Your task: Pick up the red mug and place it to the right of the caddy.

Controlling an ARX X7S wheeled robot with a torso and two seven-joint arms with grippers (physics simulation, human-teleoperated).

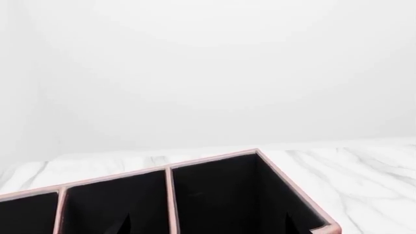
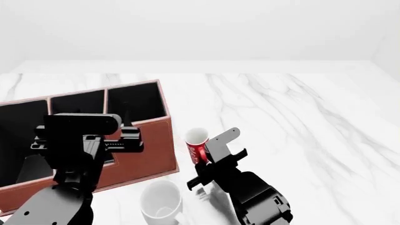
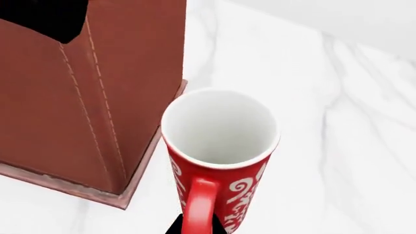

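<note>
Right-arm pincer [image 2: 203,161] sits just behind the tall red patterned mug's [image 2: 196,145] handle (grip unclear); mug stands upright on the white marble bench [image 2: 300,122], right of the reddish-brown leather caddy [image 2: 147,154].

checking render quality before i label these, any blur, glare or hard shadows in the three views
Head view: even, soft light, only a faint shadow by the white mug; no glare. Right wrist view: the red mug and caddy stitching look sharp, mug bottom cropped. Left wrist view: caddy compartments near pure black, wall washed out pale, edges slightly soft.
</note>
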